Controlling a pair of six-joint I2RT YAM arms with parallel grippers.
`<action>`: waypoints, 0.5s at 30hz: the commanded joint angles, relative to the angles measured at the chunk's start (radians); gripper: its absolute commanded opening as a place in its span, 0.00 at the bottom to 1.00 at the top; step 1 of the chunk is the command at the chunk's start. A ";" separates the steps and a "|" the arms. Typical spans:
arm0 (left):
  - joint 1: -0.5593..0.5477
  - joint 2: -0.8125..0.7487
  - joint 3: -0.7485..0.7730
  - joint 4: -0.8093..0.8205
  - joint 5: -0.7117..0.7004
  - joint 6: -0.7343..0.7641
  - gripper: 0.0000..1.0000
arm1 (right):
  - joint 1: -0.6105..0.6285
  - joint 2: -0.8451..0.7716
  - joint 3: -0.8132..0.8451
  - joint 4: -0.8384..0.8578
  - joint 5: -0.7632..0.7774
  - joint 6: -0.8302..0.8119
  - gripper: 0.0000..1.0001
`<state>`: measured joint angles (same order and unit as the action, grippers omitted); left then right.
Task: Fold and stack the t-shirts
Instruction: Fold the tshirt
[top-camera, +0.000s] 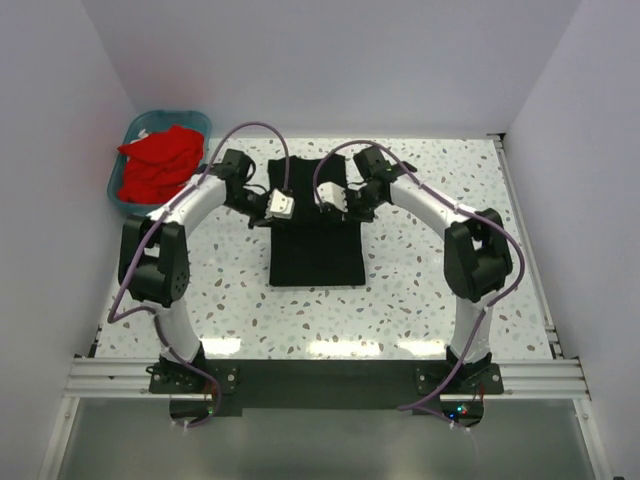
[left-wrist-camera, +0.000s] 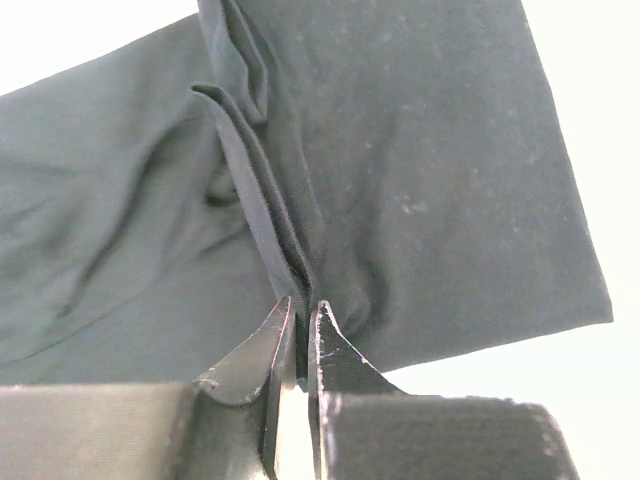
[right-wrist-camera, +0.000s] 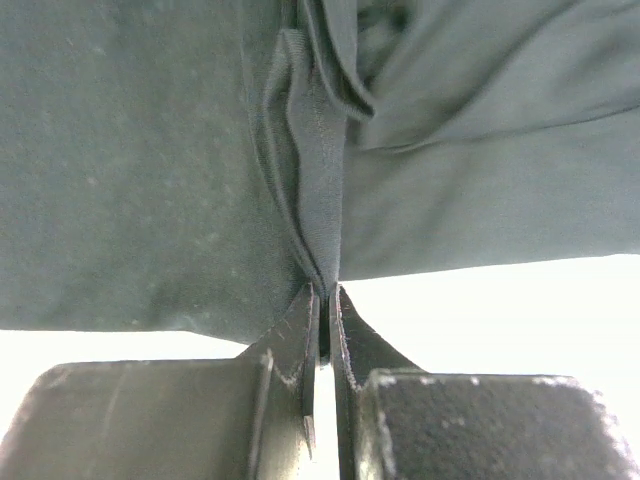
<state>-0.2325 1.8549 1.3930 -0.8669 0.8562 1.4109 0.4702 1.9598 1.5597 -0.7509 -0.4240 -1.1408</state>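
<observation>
On the tabletop (top-camera: 430, 300), well apart from its edges: black t-shirt (top-camera: 315, 250) (red t-shirts (top-camera: 160, 165) heaped in basket (top-camera: 115, 195)). Left jaws, right jaws each pinching a bunched fold.

The large t-shirt (top-camera: 315, 240) is plain black, reading as dark charcoal grey in both wrist views. The bundled t-shirts (top-camera: 158, 165) are plain bright red, their basket (top-camera: 111, 185) teal. The table (top-camera: 420, 300) is white, speckled with grey and brown flecks. The left arm (top-camera: 190, 212) and right arm (top-camera: 432, 203) are white with black joints, their cables (top-camera: 255, 126) purple
</observation>
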 joint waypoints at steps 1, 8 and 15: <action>0.022 0.001 0.072 0.006 0.040 -0.044 0.00 | -0.005 0.014 0.103 -0.041 -0.039 -0.007 0.00; 0.051 0.157 0.127 0.109 0.006 -0.085 0.00 | -0.012 0.151 0.158 0.034 -0.004 -0.019 0.00; 0.061 0.268 0.195 0.172 -0.046 -0.154 0.11 | -0.013 0.261 0.203 0.108 0.066 0.018 0.00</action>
<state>-0.1837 2.1063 1.5166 -0.7593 0.8200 1.3075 0.4591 2.2131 1.7348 -0.7105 -0.3981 -1.1343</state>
